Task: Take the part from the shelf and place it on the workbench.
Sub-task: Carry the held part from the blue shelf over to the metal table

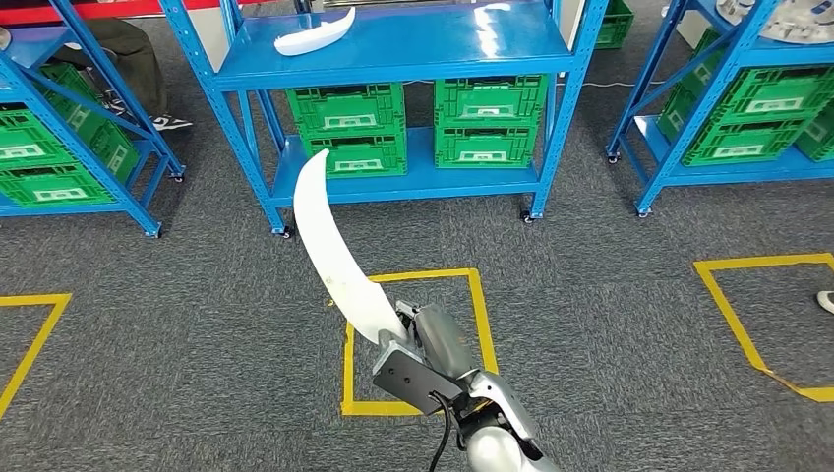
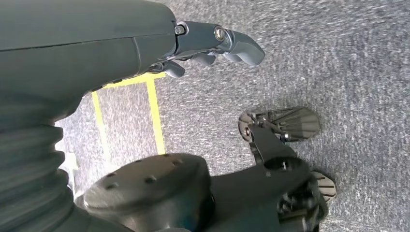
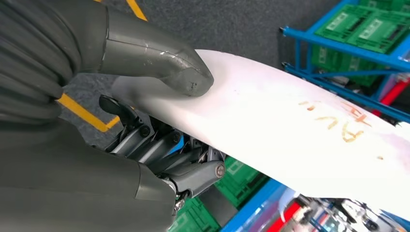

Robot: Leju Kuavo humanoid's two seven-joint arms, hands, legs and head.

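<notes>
A long, curved white part rises from my right hand toward the blue shelf. In the right wrist view the thumb presses on the top of the part, which carries orange writing, and the dark fingers wrap beneath it. A second white curved part lies on the shelf's upper board. My left hand hangs over the grey carpet and holds nothing, its fingers loosely bent.
Green crates fill the shelf's lower levels. More blue shelves with green crates stand at left and right. Yellow tape squares mark the carpet. A person's shoe shows at upper left and another at the right edge.
</notes>
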